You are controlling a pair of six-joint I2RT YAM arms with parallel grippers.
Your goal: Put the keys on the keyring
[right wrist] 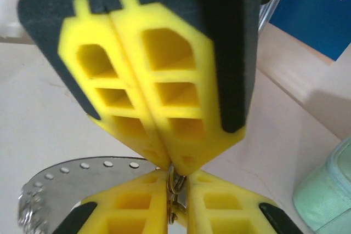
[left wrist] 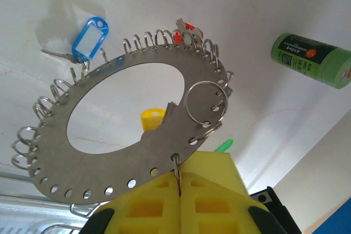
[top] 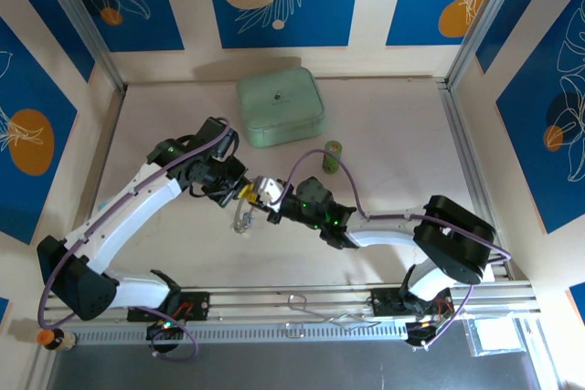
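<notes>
My left jaws pinch the keyring (left wrist: 109,165) by its edge, to hold it above the surface (left wrist: 263,36). My right jaws are closing on a small loop (right wrist: 173,190) there, probably to open it.

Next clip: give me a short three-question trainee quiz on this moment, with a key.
1. True or false: the left gripper is shut on the rim of the keyring.
2. Which key's coloured head shows through the keyring's hole in the left wrist view? A blue, B yellow, C red.
3. Name the mint-green thing at the far side of the table, near the green cylinder.
Key: 1 true. 2 B, the yellow key. 3 the case.
</notes>
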